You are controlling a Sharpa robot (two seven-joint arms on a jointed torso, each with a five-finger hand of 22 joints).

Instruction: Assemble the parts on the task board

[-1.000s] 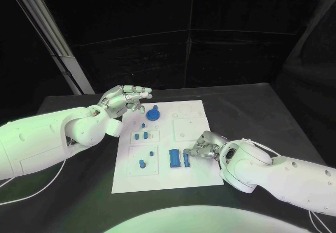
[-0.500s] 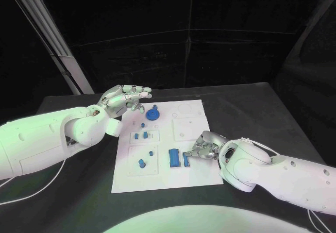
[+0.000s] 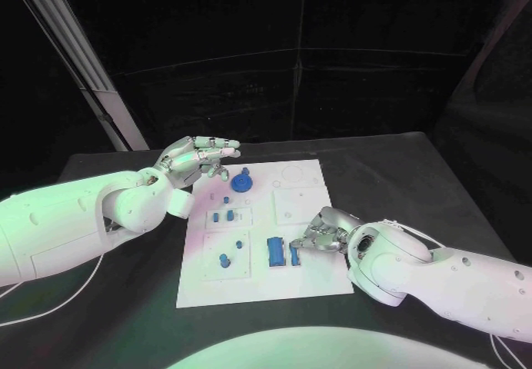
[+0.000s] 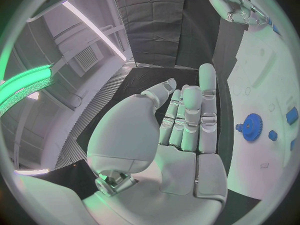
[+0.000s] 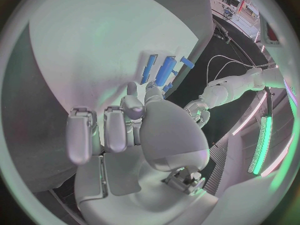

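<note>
We see task board point(image 3: 299, 201) mid-desk point(image 3: 421, 177), bare desk on all sides. Left hand point(image 3: 200, 157) hovers over far-left corner, released, fingers apart. Right hand point(image 3: 319, 231) beside two flat-lying blue blocks point(image 3: 276, 251); grasp unclear. One blue gear point(image 3: 243, 181).

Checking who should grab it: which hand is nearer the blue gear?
Left. The left hand hovers just beside the blue gear at the task board's far end; the right hand is down by the near parts.
</note>
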